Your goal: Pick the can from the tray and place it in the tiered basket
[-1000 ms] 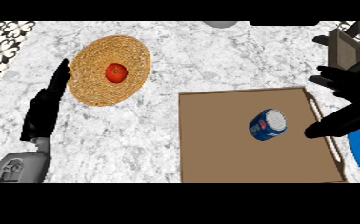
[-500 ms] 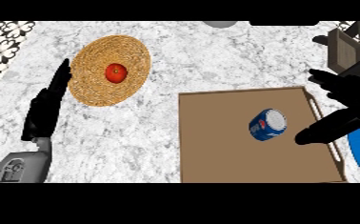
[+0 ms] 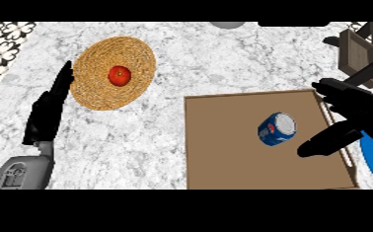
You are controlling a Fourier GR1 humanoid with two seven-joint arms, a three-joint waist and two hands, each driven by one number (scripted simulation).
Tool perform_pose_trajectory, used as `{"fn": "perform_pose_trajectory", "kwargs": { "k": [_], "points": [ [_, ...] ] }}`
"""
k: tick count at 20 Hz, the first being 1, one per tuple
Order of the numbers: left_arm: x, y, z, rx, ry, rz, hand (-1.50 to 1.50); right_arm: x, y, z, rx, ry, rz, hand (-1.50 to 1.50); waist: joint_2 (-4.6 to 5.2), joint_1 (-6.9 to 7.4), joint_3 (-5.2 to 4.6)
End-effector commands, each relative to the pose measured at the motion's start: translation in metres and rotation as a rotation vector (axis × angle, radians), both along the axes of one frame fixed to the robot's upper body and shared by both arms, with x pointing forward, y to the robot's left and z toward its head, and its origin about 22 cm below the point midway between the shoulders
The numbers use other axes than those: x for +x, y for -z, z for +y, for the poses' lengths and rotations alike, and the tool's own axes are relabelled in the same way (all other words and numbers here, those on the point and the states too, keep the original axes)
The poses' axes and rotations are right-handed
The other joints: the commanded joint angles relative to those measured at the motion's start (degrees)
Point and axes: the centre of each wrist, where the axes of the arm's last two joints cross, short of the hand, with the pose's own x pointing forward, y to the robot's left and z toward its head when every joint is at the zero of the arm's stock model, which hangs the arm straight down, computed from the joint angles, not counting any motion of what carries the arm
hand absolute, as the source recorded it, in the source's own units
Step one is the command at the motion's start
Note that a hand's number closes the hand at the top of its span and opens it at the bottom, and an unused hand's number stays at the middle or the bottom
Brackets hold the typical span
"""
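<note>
Can [image 3: 277,129] upright in tray [image 3: 226,147], right hand [image 3: 342,112] just beside.

Can [image 3: 277,129] standing on the tray [image 3: 226,152] at the table's [image 3: 218,68] right, my right hand [image 3: 342,122] just right of it, tomato [image 3: 119,75] on the woven mat [image 3: 94,90] far left, my left hand [image 3: 50,110] beside that mat

Blue can [image 3: 277,129] standing on the tray [image 3: 226,147], open right hand [image 3: 342,112] just beside it.

Bare tray [image 3: 226,147] floor around can [image 3: 277,129]; right hand [image 3: 342,120] close beside.
</note>
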Motion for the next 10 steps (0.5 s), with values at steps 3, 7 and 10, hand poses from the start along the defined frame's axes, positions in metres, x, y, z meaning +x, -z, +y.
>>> {"fn": "perform_pose_trajectory", "kwargs": {
  "k": [3,7,10],
  "points": [
    [0.005,0.001,-0.013,0.01,0.001,0.001,0.0,0.012,0.002,0.005,-0.039,0.072,0.12,-1.5,0.06,0.13,0.01],
    [-0.003,0.014,-0.014,0.007,0.004,0.0,0.0,0.004,0.024,0.017,-0.013,0.075,0.12,-1.5,0.02,-0.05,0.01],
    [0.012,-0.002,-0.001,-0.003,-0.001,0.006,0.0,0.017,0.021,0.005,0.003,0.053,0.103,-1.5,0.07,0.0,0.03]
  ]
}}
